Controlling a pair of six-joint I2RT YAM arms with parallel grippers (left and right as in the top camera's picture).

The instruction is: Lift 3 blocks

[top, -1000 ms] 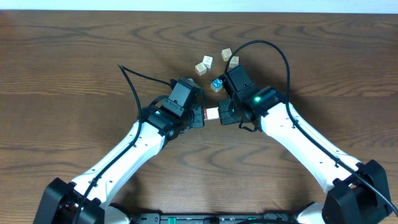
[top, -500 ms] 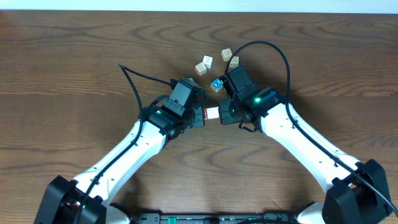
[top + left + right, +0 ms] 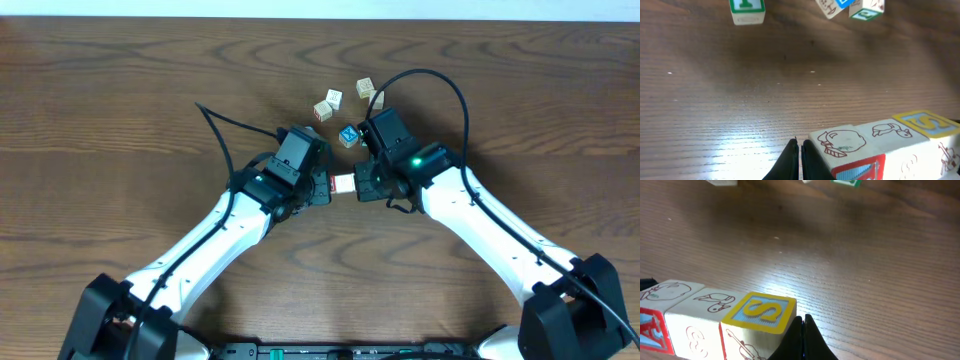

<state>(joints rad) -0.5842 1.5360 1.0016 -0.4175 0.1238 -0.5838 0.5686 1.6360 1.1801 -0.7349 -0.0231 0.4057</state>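
Blocks (image 3: 343, 183), three of them, sit in one tight row in the middle of the overhead view, just below the blue-faced cube (image 3: 348, 136). My left gripper (image 3: 799, 152) has its two fingers pressed together, with nothing between them. Its tip is right at the end of the row, by the red-faced block (image 3: 860, 167) at the lower right of the left wrist view. My right gripper (image 3: 803, 330) is pressed together too, and its tip seems to touch the yellow S block (image 3: 760, 312) at the other end. The middle block (image 3: 695, 315), the one with a little bird drawn on it, is held only by its two neighbours. The row is off the table (image 3: 120, 120) already. To lift well, I think I must push in from both ends just as hard, and straight along the row, so it does not bend in the middle. Both arms should go up at the same speed. If one goes faster, or the squeeze gets weak, the middle block will likely slip out. The loose cubes at the top of the frame are well apart, so they should not get in my way.
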